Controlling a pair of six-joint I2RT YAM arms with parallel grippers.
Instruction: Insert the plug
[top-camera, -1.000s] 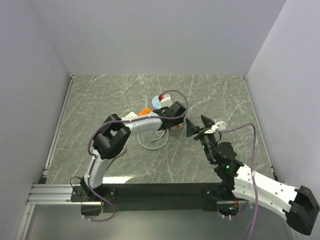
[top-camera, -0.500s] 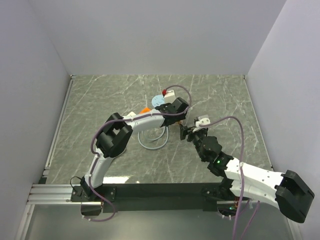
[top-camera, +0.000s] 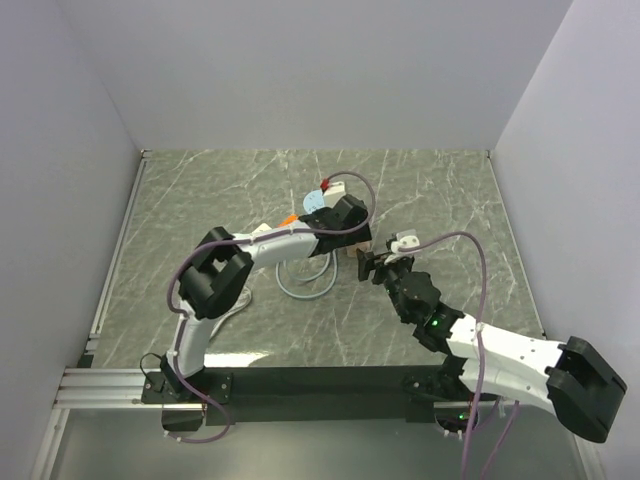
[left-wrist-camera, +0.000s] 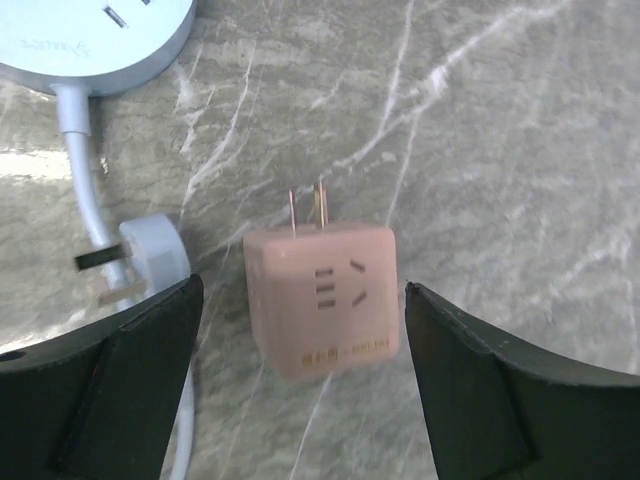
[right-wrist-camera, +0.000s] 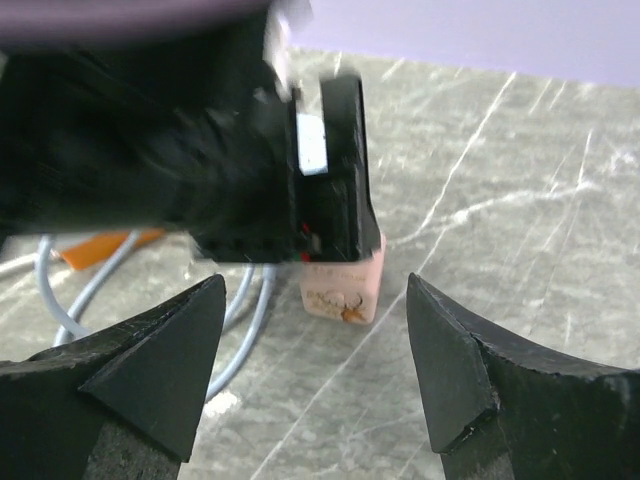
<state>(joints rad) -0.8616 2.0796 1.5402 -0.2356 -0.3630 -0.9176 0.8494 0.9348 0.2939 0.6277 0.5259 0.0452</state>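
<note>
The plug (left-wrist-camera: 322, 300) is being straddled by the spread left fingers (left-wrist-camera: 100, 370) — seemingly untouched — while the right fingers (right-wrist-camera: 150, 360) are being held apart nearby.

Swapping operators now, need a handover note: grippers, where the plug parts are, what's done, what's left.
Left gripper: open, one finger on each side of the pink adapter, touching neither side.
Right gripper: open and empty, facing the adapter from close by.
The adapter lies on the table with its prongs bare. The white plug lies beside it, pins also bare. The round socket hub sits just beyond, sockets free.
Done: nothing is inserted yet.
Left: grip, line up, insert.
</note>
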